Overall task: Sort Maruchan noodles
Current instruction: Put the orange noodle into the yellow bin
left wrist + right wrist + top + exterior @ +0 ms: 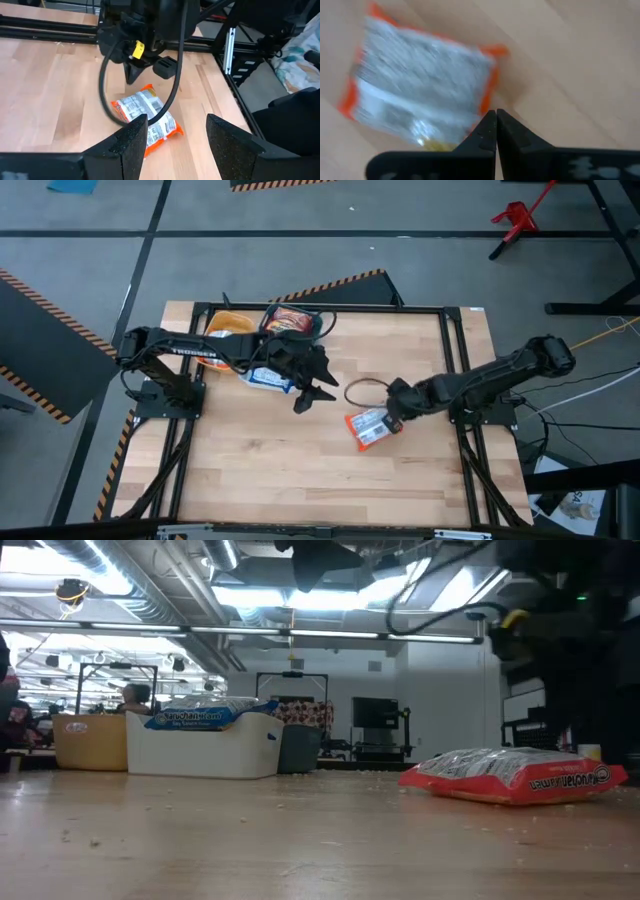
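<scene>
On the bench point(300, 470), right of centre: one orange packet point(368, 427), lying flat and loose, silver face up.

Right end effector point(396, 416): just beside the packet's right edge, fingers pressed together, nothing between them; the right wrist view shows them over the packet's corner.

Left end effector point(312, 394): near bench centre, fingers spread apart, empty, pointed toward the packet.

Bins, far left: white bin point(205, 745) with a blue packet point(200, 718) across its rim; yellow bin point(226, 328); dark bin point(293, 320) holding a red packet point(290, 319).

Handling note, as judgement: the right fingers must part before any grasp. Best approach is low, straddling a short edge, since the wrapper is thin and crinkly and will likely slide on bare wood. Keep clear of the left arm.
</scene>
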